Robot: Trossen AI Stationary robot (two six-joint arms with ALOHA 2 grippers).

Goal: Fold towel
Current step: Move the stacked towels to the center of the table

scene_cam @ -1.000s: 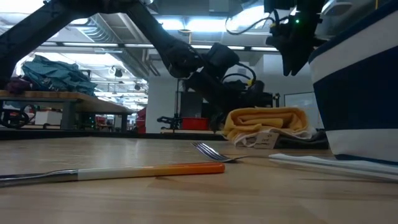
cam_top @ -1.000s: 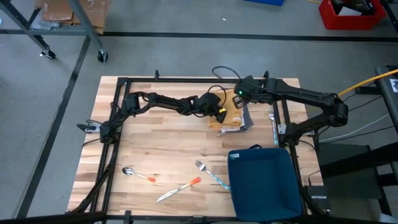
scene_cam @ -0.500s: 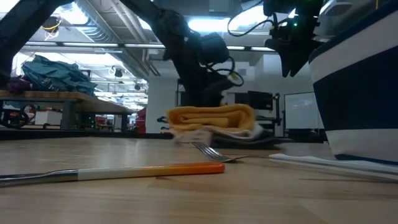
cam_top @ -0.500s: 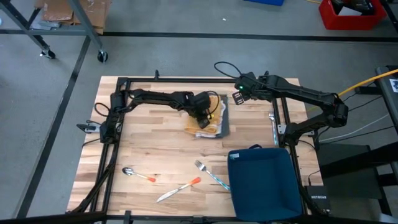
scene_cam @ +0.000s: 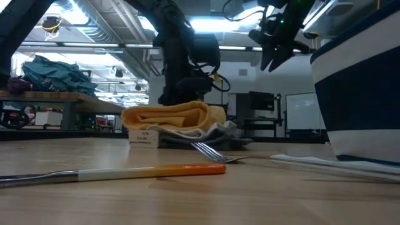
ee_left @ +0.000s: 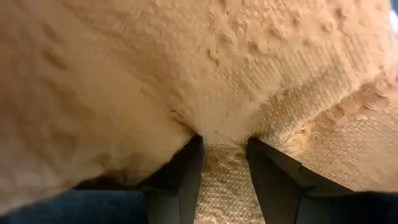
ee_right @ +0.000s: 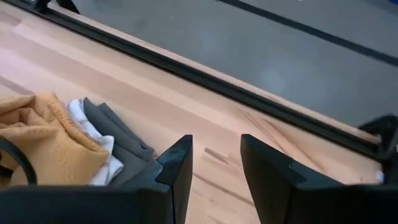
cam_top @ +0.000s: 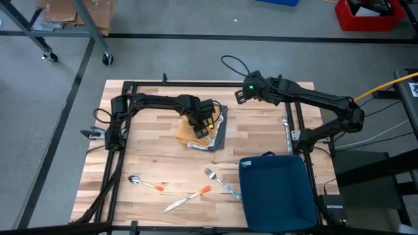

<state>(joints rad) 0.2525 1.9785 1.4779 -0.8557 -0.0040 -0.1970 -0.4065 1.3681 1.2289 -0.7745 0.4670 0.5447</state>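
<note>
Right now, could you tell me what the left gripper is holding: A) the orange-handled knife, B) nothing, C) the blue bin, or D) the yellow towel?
D: the left gripper has its fingers pinched on a fold of the yellow towel, as the left wrist view shows.

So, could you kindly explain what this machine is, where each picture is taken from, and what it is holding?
It is a robot with two dark arms at a wooden table. One picture looks straight down, one looks level across the tabletop, and one comes from each wrist. The left gripper pinches the yellow towel, which lies on grey cloths. The right gripper hangs open above the table's far edge, holding nothing. Nearer the front lie a spoon, a knife and a fork, beside a dark blue bin.
</note>
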